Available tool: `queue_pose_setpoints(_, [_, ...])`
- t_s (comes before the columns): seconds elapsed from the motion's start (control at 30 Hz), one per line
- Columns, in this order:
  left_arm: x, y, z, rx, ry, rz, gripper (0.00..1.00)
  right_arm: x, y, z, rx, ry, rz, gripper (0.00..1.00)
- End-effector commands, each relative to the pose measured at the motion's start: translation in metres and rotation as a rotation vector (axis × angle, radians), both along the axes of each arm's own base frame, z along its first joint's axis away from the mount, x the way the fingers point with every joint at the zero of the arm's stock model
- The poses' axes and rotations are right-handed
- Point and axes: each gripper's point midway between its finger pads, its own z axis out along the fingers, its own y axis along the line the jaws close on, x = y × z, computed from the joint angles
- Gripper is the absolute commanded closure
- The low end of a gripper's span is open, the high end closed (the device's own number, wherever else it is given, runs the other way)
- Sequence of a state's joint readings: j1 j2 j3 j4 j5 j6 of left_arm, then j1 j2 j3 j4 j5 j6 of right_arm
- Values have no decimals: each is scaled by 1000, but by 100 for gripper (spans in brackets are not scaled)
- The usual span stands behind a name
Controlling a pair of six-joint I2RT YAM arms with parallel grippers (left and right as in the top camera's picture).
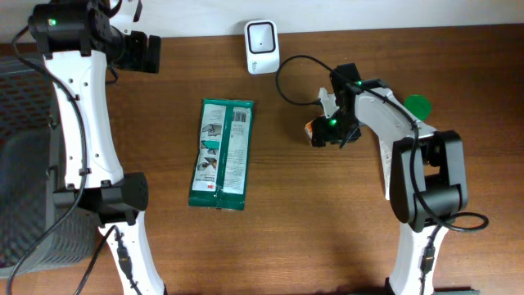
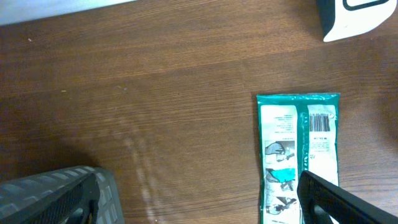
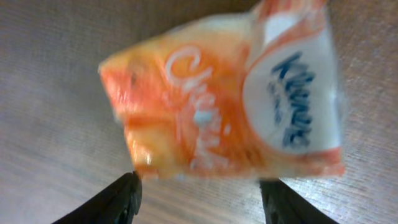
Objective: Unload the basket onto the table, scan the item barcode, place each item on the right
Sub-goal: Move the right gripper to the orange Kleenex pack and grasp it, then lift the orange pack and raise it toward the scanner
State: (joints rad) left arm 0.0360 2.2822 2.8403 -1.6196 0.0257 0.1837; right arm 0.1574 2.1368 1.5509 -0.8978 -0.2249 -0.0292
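At the edge of the orange tissue pack [image 3: 217, 93] with right gripper [image 3: 202, 190], jaws apart, unclamped; pack flat on table [image 1: 327, 238], right of green packet [image 1: 221, 153]; left gripper [image 1: 151, 53] spread wide, well away.

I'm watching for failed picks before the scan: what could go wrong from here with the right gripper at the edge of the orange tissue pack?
The orange tissue pack lies skewed and looks wider than the gap of the right gripper, so the jaws may land on top or pinch a corner, and the soft wrap could slip. No barcode shows on its upper face, so it may reach the scanner wrong side out.
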Motion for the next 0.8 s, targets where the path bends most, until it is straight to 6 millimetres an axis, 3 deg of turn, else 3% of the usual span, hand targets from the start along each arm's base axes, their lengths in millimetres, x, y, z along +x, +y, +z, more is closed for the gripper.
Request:
queue_pose_setpoints(0.0, [0, 2, 3, -2, -10, -5, 1, 4, 2, 19, 61, 23, -35, 46])
queue_pose_setpoints(0.27, [0, 2, 3, -2, -10, -6, 1, 9, -53, 17, -199, 27, -282, 59])
queue_pose_setpoints(0.63, [0, 2, 3, -2, -10, -5, 1, 37, -52, 4, -223, -84, -304, 60])
queue_pose_setpoints(0.7, [0, 2, 3, -2, -10, -6, 1, 50, -47, 6, -190, -131, -307, 59])
queue_pose_setpoints(0.77, [0, 2, 3, -2, -10, -6, 1, 61, -26, 10, -84, -173, -239, 59])
